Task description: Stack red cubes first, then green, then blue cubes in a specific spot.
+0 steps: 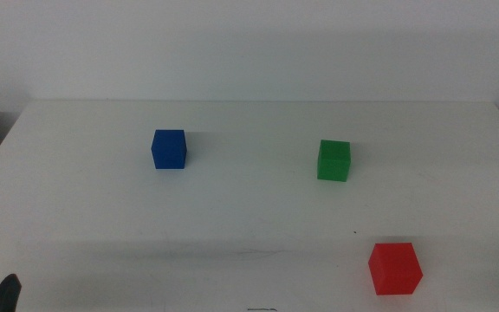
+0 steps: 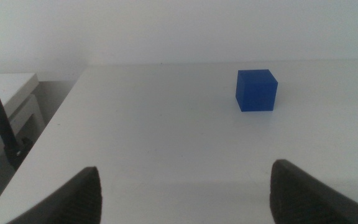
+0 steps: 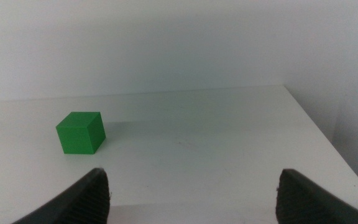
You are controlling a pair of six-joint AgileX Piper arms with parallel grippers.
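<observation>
The left gripper [image 2: 185, 193] waits low at the near left corner of the table, its two dark jaws spread wide with nothing between them; in the middle view only a dark tip of it shows at the bottom edge [image 1: 5, 295]. Ahead of it, well apart from the jaws, the small solid dark-blue cube with matte faces [image 2: 256, 90] sits flat on the plain white table [image 2: 166, 137]. The right gripper [image 3: 194, 196] is likewise parted wide and empty (it does not appear in the middle view at all). Its wrist camera looks across the tabletop at the small solid green cube with matte faces [image 3: 79, 132], which rests upright on the surface, well clear of the jaws.

From the middle view, the three cubes lie separately, none touching another. The dark-blue cube [image 1: 169, 149] stands left of centre toward the far side. The green cube [image 1: 333, 160] stands right of centre, at about the same depth. The small solid bright-red cube with matte faces [image 1: 395, 268] sits nearest the camera on the right, close to the front edge of the table [image 1: 249, 208], well apart from the green cube.
</observation>
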